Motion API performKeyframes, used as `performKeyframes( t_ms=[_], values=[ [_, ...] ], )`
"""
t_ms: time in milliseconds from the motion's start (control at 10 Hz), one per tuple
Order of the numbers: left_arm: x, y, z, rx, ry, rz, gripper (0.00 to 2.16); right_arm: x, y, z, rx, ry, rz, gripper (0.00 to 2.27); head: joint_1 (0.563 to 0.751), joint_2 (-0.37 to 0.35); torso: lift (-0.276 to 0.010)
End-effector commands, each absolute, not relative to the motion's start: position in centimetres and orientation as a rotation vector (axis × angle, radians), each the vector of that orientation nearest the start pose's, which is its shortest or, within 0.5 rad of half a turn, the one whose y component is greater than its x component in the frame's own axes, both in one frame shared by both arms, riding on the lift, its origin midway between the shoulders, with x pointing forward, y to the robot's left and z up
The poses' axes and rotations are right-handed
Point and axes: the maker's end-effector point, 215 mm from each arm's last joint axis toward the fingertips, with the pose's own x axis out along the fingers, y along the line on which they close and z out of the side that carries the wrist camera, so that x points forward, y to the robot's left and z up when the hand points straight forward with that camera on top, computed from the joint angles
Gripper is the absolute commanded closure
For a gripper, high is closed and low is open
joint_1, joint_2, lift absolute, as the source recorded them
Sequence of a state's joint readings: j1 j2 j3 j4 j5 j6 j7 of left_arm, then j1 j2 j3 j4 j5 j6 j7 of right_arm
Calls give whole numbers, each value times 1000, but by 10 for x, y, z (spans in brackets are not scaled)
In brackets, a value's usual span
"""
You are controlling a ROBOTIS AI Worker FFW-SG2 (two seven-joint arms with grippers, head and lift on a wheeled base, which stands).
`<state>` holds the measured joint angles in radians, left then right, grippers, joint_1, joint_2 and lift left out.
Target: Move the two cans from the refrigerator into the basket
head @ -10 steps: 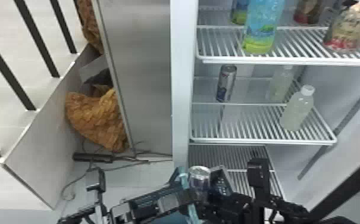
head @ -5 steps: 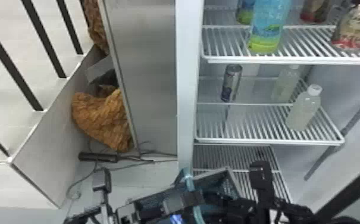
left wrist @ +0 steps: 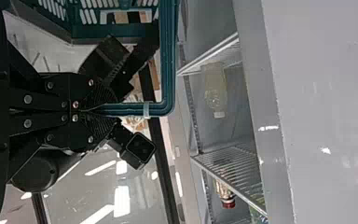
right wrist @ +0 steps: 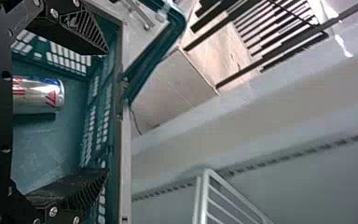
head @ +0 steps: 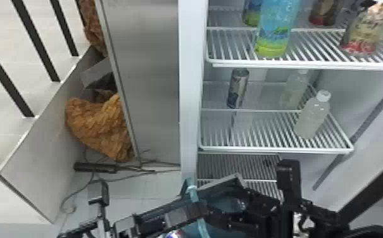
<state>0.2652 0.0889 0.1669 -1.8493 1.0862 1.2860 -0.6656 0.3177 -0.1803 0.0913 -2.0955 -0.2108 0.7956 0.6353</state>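
Observation:
My left gripper (head: 200,209) is shut on the handle (head: 194,197) of the teal basket (head: 219,183); the left wrist view has the same gripper (left wrist: 95,109) pinching the handle (left wrist: 168,60). Over the basket, my right gripper (head: 231,205) stands open. In the right wrist view the two fingers of that gripper (right wrist: 106,110) are wide apart with nothing between them, and a silver, red and blue can (right wrist: 39,93) is down inside the basket (right wrist: 51,154). Another slim silver can (head: 238,88) stands at the left of the refrigerator's middle shelf.
Clear bottles (head: 314,117) stand on the right of the middle shelf (head: 263,150). Larger bottles (head: 277,34) occupy the upper shelf. The refrigerator's pale side edge (head: 190,95) rises left of the shelves; cables (head: 95,169) lie on the floor.
A second ago a can top showed at my right gripper above the basket; it has been let go and gone down. The head view has shifted slightly.

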Motion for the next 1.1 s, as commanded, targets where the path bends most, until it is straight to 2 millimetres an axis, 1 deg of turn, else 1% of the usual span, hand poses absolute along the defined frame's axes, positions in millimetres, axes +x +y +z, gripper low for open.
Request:
performKeyframes(
  t_ms=[0,300,400,700,900,1000],
  values=[
    [321,34,-364,-1242,779,-1057,1210,394,-77,-417,196,556,786,140,695,-45,-219],
    [321,35,-364,-1243,780,-1054,1210,414,-101,-393,171,463,714,139,695,-85,-219],
    [321,35,-364,-1243,780,-1054,1210,424,-110,-380,162,408,687,139,695,-91,-219],
    [320,35,-365,-1246,781,-1054,1210,452,-148,-346,126,269,574,137,695,-138,-219],
    [320,35,-365,-1246,781,-1054,1210,464,-167,-331,110,208,505,136,695,-166,-219],
    [320,35,-364,-1248,779,-1055,1210,467,-173,-332,109,200,479,136,695,-182,-219]
  ],
)
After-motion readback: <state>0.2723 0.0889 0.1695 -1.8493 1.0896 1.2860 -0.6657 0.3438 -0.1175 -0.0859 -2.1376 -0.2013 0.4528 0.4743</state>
